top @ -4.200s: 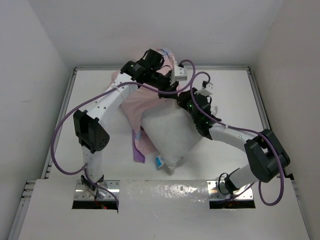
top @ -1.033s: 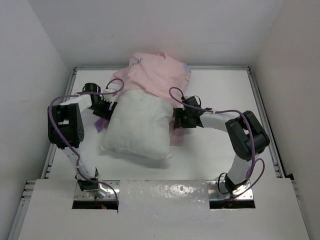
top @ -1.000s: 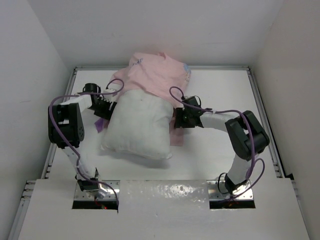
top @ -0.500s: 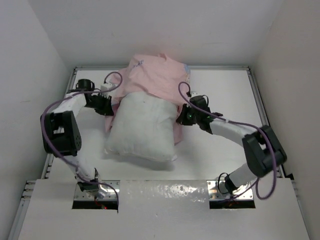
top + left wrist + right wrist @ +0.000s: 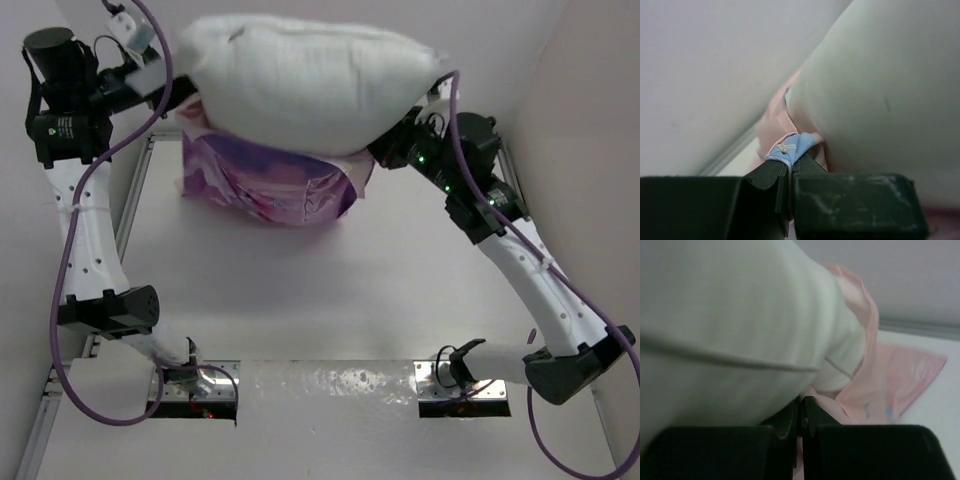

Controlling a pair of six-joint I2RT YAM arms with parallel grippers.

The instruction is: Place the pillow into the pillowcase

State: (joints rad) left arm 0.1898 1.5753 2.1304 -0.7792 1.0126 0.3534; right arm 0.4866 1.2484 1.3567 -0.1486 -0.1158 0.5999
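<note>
White-walled enclosure, white table [image 5: 330, 300] below, nothing resting on it in the top view.

Left: the left gripper [image 5: 176, 98] is raised high over the far left corner. Its jaws are fully closed, pinching a blue-and-pink fold of the pillowcase [image 5: 268, 182] hem, as the left wrist view shows.

Centre: the pillow [image 5: 310, 85] hangs in the air over the far edge, long side level. The pillowcase sags beneath it, purple print outward, well above the table.

Right: the right gripper [image 5: 386, 152] is raised at the pillow's right end. Its jaws are also fully closed, and pink cloth runs into them in the right wrist view, so it appears to grip the other side of the hem.

Progress: the pillow's lower part seems seated in the open mouth. Most of it stands clear above, so insertion is judged barely begun. Working it down and closing over the top remain.

Change: half a second earlier the pillow lay on the table with the case bunched toward the far edge and both grippers already raised beside it. Both are now lifted clear.
</note>
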